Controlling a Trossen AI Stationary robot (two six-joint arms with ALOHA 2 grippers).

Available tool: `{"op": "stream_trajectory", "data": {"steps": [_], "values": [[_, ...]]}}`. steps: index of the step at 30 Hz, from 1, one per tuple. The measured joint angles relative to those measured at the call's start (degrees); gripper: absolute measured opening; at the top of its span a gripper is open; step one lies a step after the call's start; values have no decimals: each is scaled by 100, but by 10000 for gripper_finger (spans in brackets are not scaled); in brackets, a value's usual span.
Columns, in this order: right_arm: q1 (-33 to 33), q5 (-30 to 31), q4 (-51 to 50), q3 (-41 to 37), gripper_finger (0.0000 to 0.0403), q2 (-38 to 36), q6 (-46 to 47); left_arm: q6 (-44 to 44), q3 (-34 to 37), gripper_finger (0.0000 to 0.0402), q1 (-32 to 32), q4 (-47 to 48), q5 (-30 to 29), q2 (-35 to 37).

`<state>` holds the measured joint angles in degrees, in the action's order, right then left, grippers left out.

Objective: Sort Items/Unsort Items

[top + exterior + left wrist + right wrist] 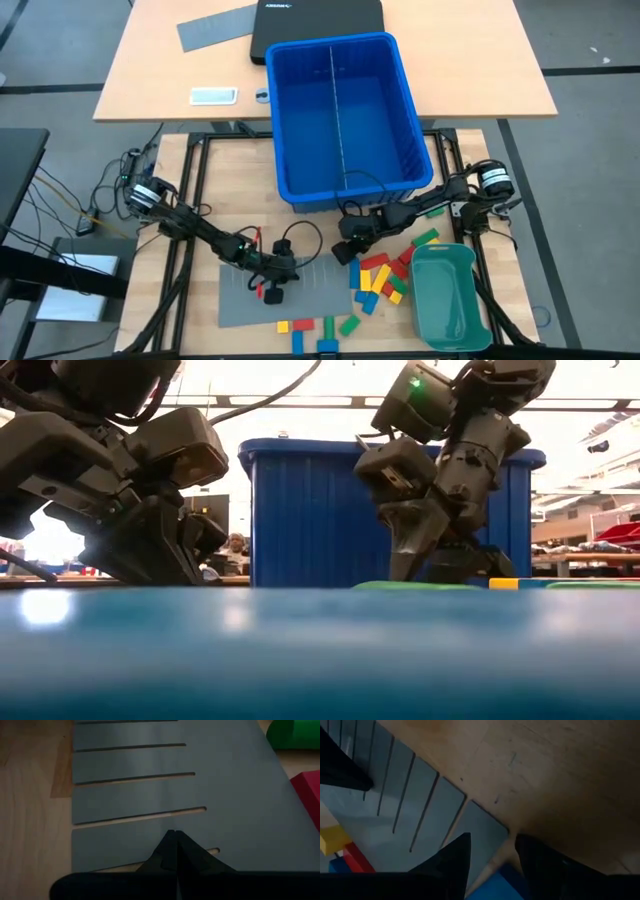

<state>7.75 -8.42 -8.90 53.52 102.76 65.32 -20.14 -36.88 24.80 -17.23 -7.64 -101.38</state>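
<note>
Red, yellow, green and blue blocks lie in a loose pile (380, 280) right of the grey slotted sheet (290, 295), and a few more lie in a row (315, 328) at its near edge. My left gripper (172, 834) is shut, its tips slanting down just over the sheet's slotted part (150, 795). My right gripper (492, 851) is open at the pile's far left, with a finger on either side of the sheet's corner (487, 827). A blue block (495, 887) shows low between its fingers. My left gripper's shut fingertips (172, 840) slant down at the grey sheet between two slots; whether they touch it, I cannot tell. My right gripper's fingers (460, 860) stand apart over the sheet's corner, and whether they touch the blue block, I cannot tell.
A large blue bin (345, 115) with a middle divider stands at the far side, close behind my right arm. A teal tray (445, 295) sits at the near right beside the pile. A red block (307, 795) and a green one (295, 732) lie past the sheet's edge.
</note>
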Motion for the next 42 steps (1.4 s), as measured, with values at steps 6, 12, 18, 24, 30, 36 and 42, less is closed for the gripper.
{"op": "stream_trajectory", "data": {"steps": [6,12,18,24,30,36,42], "values": [[-39,-434,498,-4,170,348,-126,33,7,0,-50,4,24,-11],[-73,-500,865,-27,170,421,-276,33,13,0,-64,-15,95,-42],[-214,-940,1293,-39,170,446,-686,33,15,0,-64,-51,162,-51],[-286,-1162,1339,-39,170,388,-832,31,13,0,-64,-61,121,-55],[-397,-1384,1417,-37,170,247,-866,31,13,0,-64,-52,54,-57],[-439,-1740,1824,-28,170,227,-785,9,13,0,-64,-13,-1,-57],[-420,-2258,2455,7,168,192,-706,-7,13,0,-69,0,-128,-57]]}}
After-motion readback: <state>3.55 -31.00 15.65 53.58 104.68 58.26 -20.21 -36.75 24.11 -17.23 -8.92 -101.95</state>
